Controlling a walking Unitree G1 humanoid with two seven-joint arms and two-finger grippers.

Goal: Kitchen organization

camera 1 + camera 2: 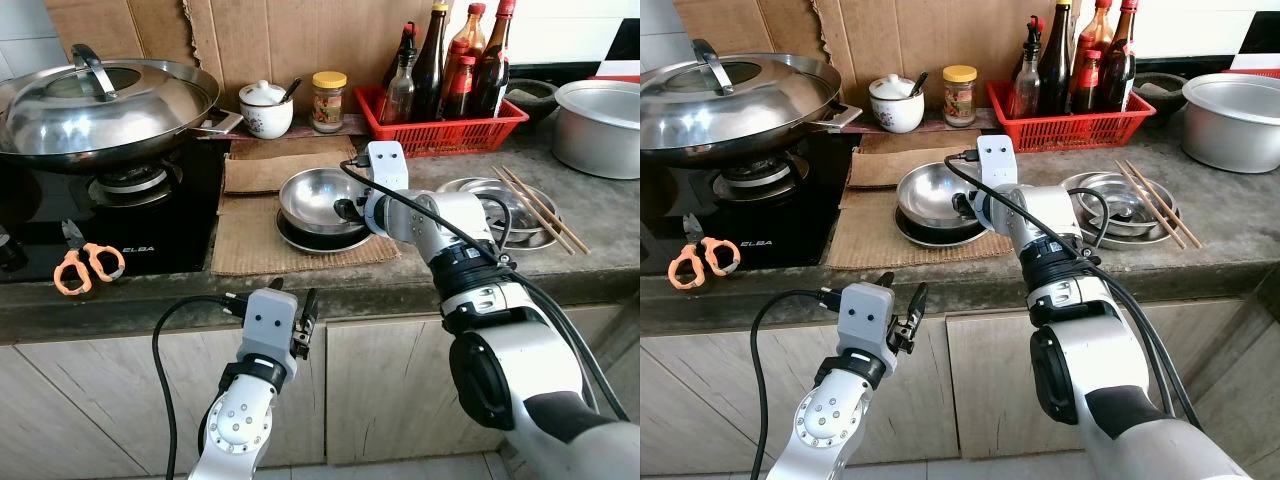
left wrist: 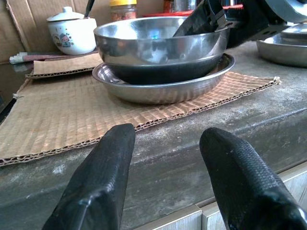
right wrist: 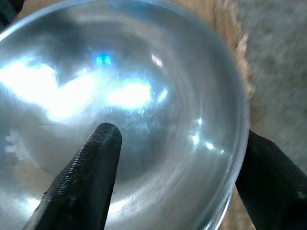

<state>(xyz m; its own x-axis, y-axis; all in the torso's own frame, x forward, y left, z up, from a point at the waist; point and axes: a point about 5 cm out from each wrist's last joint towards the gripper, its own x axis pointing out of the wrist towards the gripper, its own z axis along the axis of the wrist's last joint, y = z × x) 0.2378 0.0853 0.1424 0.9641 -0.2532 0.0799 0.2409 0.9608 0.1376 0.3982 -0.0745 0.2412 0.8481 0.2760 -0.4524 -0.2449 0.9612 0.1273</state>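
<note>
Looks like it's going for the steel bowl (image 1: 318, 198), which is sitting stacked in a shallow dish (image 1: 300, 240) on the cardboard mat (image 1: 245, 245) on the surface (image 1: 420, 275). Right gripper (image 3: 175, 158) is straddling the rim, fingers spread, one inside, one outside. Next move I'd guess: pinching the rim and lifting straight up. Left gripper (image 2: 168, 167) is hovering at the surface edge, fingers spread, holding nothing.

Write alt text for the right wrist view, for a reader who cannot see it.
The right gripper straddles the rim of a shiny steel bowl, one black finger inside, the other outside. Brown cardboard and grey counter lie beyond the bowl.
</note>
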